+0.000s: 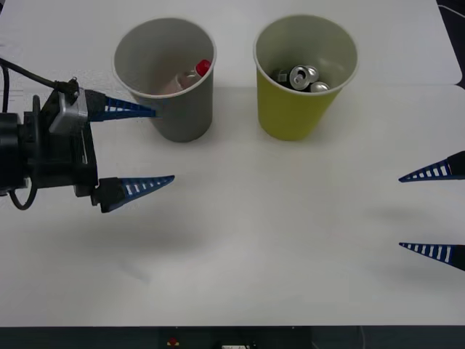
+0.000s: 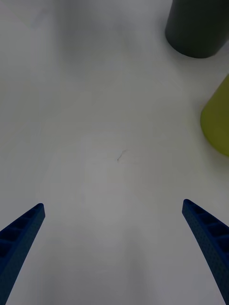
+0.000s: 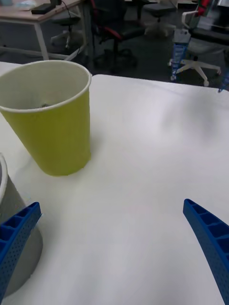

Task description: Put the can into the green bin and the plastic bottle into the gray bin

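- The left gripper (image 1: 156, 145) hangs high over the desk (image 1: 276, 240) with its fingers spread wide and nothing between them; the upper fingertip sits right at the outer wall of the gray bin (image 1: 182, 120), touching it or just short of it, I cannot tell which
- The right gripper (image 1: 403, 212) waits well off to the robot's right, fingers likewise wide apart and empty, over bare desk
- Just beyond the left fingers, inside the gray bin, the plastic bottle (image 1: 190, 78) lies tilted against the wall, red cap up near the rim
- Farther across, between the two grippers but toward the back, the green bin (image 1: 290, 116) stands upright with the can (image 1: 301, 77) down in it, silver top showing; a second can top seems to lie just beside it
- Both items look sorted into their proper bins, so the open fingers most likely mean a release is done and the task is at or near its end
- The left fingertip so close to the gray bin is the one hazard: a sideways swing could tip it, so pulling straight back looks safest
- Open room: a broad bare stretch of desk in front of both bins, and the near desk edge lies nearer the robot than both grippers
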Controlling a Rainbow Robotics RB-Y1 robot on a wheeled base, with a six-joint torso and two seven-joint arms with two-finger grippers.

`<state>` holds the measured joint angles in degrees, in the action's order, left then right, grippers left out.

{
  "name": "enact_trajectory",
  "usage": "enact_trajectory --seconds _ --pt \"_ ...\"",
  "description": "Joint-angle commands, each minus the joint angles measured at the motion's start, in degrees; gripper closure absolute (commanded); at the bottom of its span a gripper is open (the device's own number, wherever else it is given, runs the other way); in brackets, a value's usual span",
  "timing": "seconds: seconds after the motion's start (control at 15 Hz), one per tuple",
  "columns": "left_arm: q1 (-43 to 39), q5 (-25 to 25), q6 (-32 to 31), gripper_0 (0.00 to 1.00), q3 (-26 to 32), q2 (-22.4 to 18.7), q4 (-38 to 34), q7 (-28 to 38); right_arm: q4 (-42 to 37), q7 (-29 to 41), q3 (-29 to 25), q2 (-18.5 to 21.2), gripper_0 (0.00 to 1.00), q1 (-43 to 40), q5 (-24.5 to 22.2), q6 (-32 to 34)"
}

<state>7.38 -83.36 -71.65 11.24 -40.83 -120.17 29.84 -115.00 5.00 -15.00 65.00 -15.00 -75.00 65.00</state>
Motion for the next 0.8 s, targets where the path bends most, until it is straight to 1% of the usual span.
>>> enact_trajectory --seconds 0.07,0.2,0.27,0.4,0.67,0.8 --pt "-4.83 2.15 -0.77 0.00 2.12 -2.24 0.64 -4.26 0.00 0.00 0.00 0.00 0.00 0.00 0.00 0.00" --pt "-7.65 5.66 -0.77 0.00 2.47 -4.35 3.63 -8.48 0.00 0.00 0.00 0.00 0.00 0.00 0.00 0.00" --pt "-8.79 7.51 -0.77 0.00 2.39 -5.67 5.74 -11.82 0.00 0.00 0.00 0.00 0.00 0.00 0.00 0.00" --pt "-10.37 9.79 -0.86 0.00 2.47 -7.95 9.16 -16.74 0.00 0.00 0.00 0.00 0.00 0.00 0.00 0.00" --pt "-10.81 11.73 -4.64 0.00 3.09 -11.64 16.37 -23.77 0.00 0.00 0.00 0.00 0.00 0.00 0.00 0.00" --pt "-10.81 12.08 -6.48 0.00 3.53 -13.14 18.92 -25.80 0.00 0.00 0.00 0.00 0.00 0.00 0.00 0.00"
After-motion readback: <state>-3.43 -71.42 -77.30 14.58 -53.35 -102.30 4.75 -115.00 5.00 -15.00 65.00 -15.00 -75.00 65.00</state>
